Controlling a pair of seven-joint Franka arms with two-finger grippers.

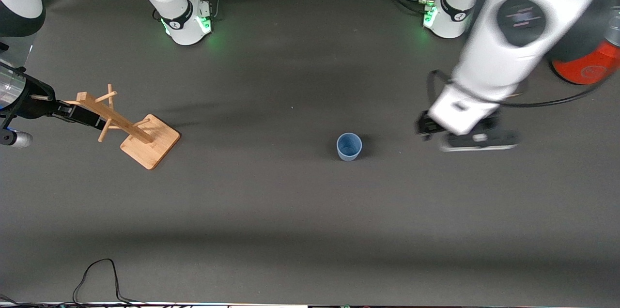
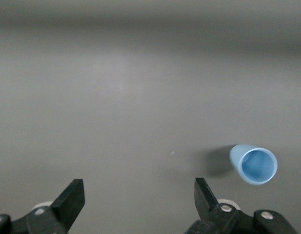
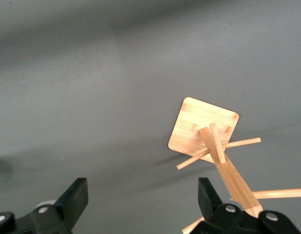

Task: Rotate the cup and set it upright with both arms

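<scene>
Front view: the cup stands upright on the grey table, mouth up, between the two grippers, much closer to the left one, and nearer the camera than both bases. The left gripper hangs well above the table beside the cup, toward the left arm's end, apart from it; its fingers are spread and hold nothing. In the left wrist view the cup lies clear of the spread fingers, its open mouth facing the lens.

The right gripper is at the right arm's end of the table, up over the wooden rack, where that arm waits. The right wrist view shows its fingers wide apart and empty, the rack below them.

An orange-red can sits near the left arm's base.
</scene>
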